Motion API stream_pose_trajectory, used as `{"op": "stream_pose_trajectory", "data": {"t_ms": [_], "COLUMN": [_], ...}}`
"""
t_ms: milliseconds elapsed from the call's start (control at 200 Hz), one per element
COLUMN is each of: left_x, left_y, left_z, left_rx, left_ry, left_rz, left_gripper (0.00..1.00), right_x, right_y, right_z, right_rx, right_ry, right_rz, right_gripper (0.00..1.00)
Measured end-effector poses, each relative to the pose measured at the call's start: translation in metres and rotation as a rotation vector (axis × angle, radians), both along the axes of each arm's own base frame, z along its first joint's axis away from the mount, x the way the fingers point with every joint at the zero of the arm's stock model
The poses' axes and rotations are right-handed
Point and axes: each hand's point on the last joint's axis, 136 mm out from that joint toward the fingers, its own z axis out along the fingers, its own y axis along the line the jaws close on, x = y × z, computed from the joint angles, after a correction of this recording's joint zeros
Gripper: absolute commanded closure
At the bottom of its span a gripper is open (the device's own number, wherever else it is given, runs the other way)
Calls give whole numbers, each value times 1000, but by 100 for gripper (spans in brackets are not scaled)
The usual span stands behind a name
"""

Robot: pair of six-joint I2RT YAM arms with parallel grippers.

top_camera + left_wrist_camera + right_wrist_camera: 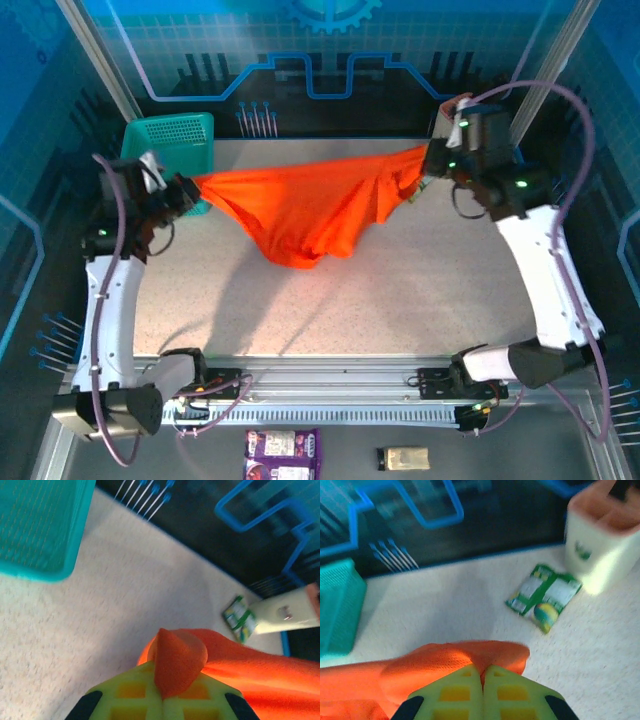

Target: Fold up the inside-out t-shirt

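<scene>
**Shirt [310, 215] held up between both arms, ready to be spread**

The orange t-shirt hung in the air over the far half of the table [400, 310]. It was pulled into a band from left to right, with its middle sagging in a loose pouch toward the surface. Whether the lowest fold touched the table could not be told.

The left end effector [186, 190] was fully closed on one end of the cloth, and a peak of fabric stood up between its yellow pads [135, 690]. The right end effector [424, 172] was likewise clamped tight on the other end, with cloth bunched just ahead of its pads [452, 692].

The teal basket [170, 140] sat close behind the left grip. A small green packet [544, 596] and a white cup [600, 545] lay near the right one.

This looked like the lift-and-stretch step, with no fold made yet. The next move probably called for the left end effector to let go and grip the cloth afresh, then for both arms to lift the shirt higher and stretch it wider in the air. They would need to keep tension even so the pouch unrolled without wrinkling, and to steer clear of the basket and the packet.
</scene>
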Motion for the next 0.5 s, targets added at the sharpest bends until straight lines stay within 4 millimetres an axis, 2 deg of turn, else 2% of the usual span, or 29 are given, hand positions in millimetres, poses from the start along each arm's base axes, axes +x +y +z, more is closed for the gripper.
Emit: {"op": "stream_pose_trajectory", "data": {"t_ms": [45, 125, 200, 280, 390, 455, 500], "left_x": [2, 2, -1, -2, 9, 24, 35], "left_y": [9, 23, 27, 19, 0, -20, -39], "left_z": [25, 61, 86, 108, 119, 113, 99], "left_rx": [-21, -52, -88, -128, -157, -163, -169], "left_ry": [-48, -126, -181, -227, -238, -210, -167], "left_rz": [3, 7, -16, -80, -175, -254, -318], "left_gripper": [100, 100, 100, 100, 100, 100, 100], "right_x": [-12, -35, -56, -76, -87, -84, -77], "right_y": [-12, -30, -39, -44, -48, -49, -50], "right_z": [25, 58, 76, 86, 87, 81, 69], "right_rx": [-1, -5, -2, 0, -1, -4, -10], "right_ry": [-54, -130, -176, -205, -206, -192, -163], "right_rz": [-14, -33, -32, -28, -29, -36, -43], "right_gripper": [100, 100, 100, 100, 100, 100, 100]}}
